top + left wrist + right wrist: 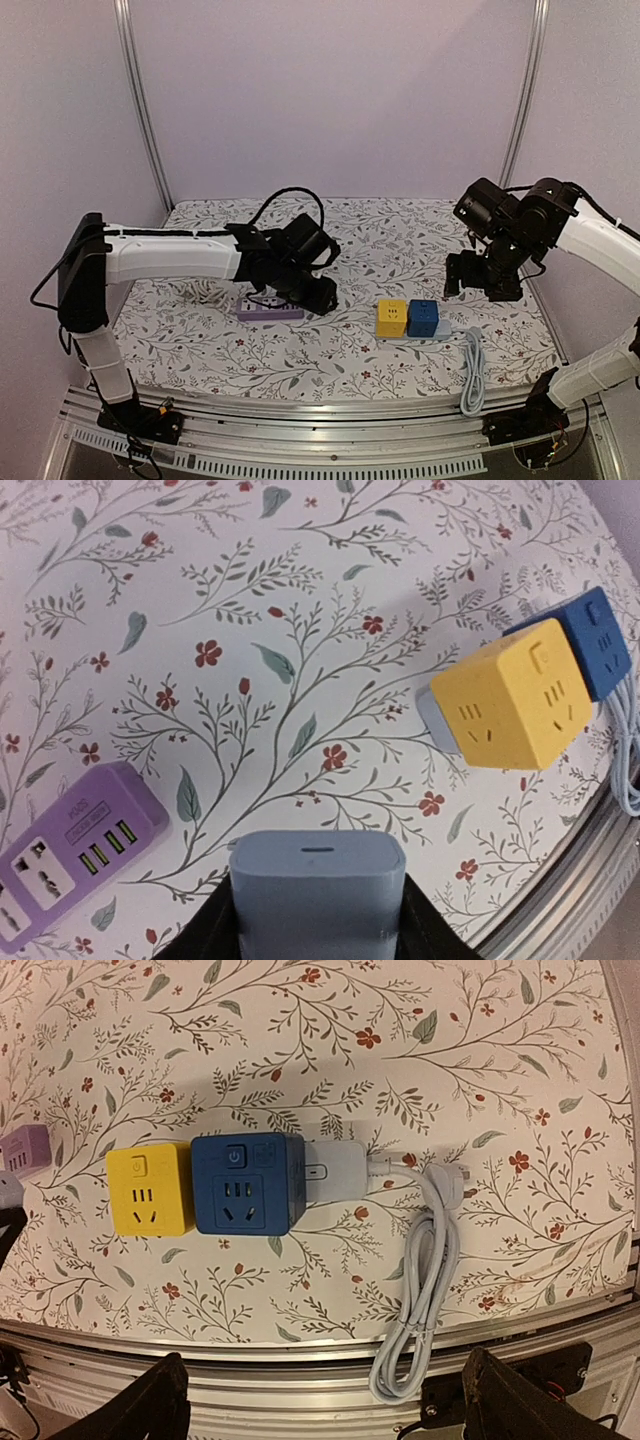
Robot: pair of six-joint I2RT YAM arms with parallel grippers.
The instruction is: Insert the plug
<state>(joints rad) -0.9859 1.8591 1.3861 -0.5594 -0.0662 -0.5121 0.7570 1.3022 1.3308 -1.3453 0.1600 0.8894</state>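
plug (318, 890): grey-blue block with rounded corners and a small oval slot on the face the wrist camera sees. It sits between the left tool's fingers, at the right end of the purple power strip (268, 311). It is not in any socket.
left tool (318, 292): clenched on the plug, with a dark finger (205, 935) pressed against each side. It is low over the desk (300, 360); can't tell whether the plug touches the cloth.
right tool (477, 282): released, fingers (140, 1405) spread wide with nothing between them. It hangs above the right side of the desk, looking down on the cube sockets.
purple power strip: lies flat, left of centre. Universal outlets and a row of green USB ports face up.
yellow cube socket (150, 1192): right of centre, touching the blue cube socket (245, 1192) on its right side. Their front outlets face near.
white adapter (335, 1170): butts against the right face of the blue cube.
white cable (425, 1290): runs off the adapter and loops down over the near metal rail (330, 410).
pale cord bundle (205, 291): far left of the purple strip.
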